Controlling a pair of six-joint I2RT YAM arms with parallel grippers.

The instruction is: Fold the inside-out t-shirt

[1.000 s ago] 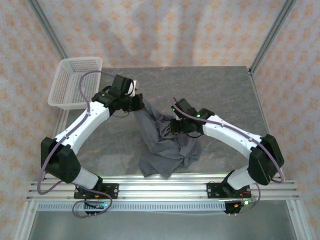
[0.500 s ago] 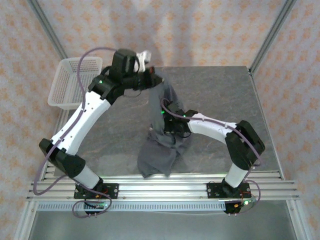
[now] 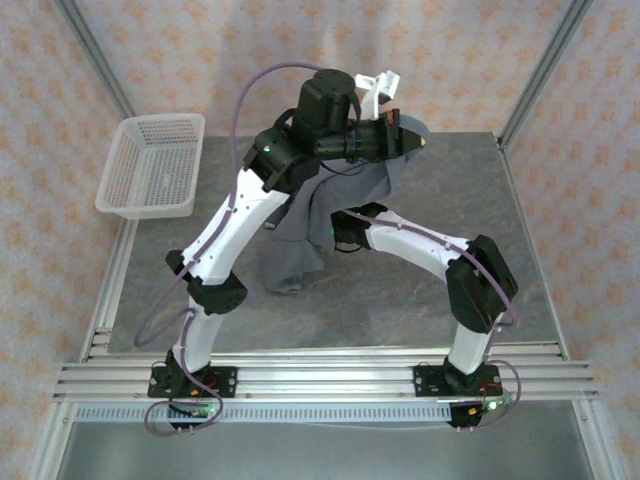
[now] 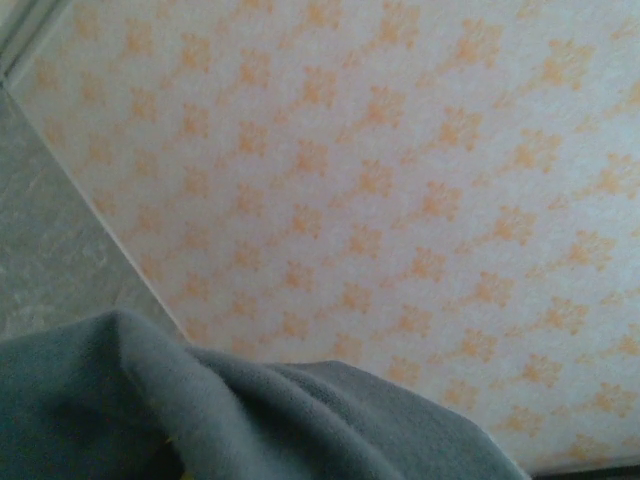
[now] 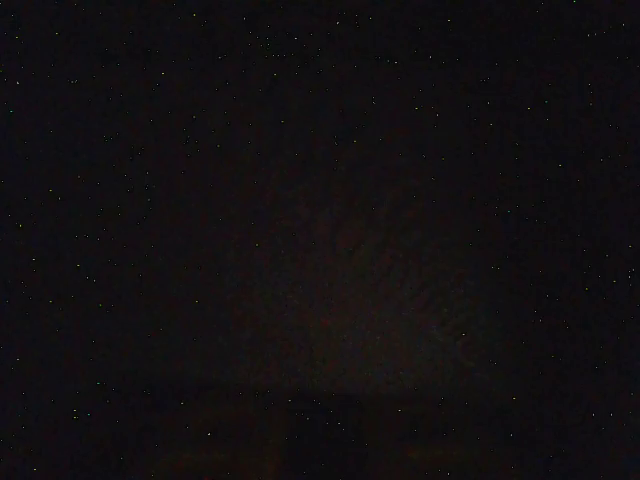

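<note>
Left gripper (image 3: 408, 137) is raised high over the far side of the speckled grey, stone-look table (image 3: 450, 190), closed on a pinch of the inside-out t-shirt (image 3: 300, 230). The shirt's soft, matte slate-grey fabric hangs as one long limp drape, running down and leftward from that gripper to a crumpled end on the tabletop. Right gripper (image 3: 346, 230) is nearer the drape's middle, tucked against the cloth; whether it is open or closed I cannot tell. A white mesh basket (image 3: 148, 207) sits well apart at the far left.
</note>
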